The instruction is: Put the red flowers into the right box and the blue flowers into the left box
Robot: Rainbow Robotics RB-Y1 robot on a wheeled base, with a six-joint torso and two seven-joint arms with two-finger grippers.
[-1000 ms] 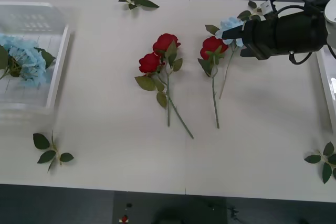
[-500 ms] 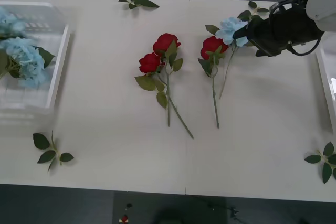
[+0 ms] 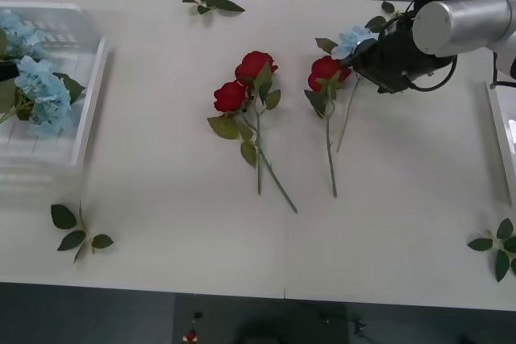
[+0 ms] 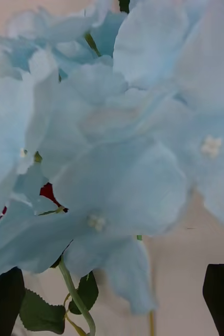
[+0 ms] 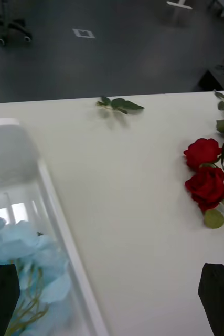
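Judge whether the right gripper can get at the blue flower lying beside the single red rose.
Probably yes: the right gripper is open at the blue flower, nothing between; the red rose lies close alongside.

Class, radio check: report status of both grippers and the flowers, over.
Right gripper open, at the blue flower beside a red rose. Left gripper open over the left box. Nothing blocking.

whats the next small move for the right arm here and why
Probably ease the right pincer down and close on the blue flower. Its black fingers are open with the bloom right ahead, on the table beside a red rose, not yet gripped.
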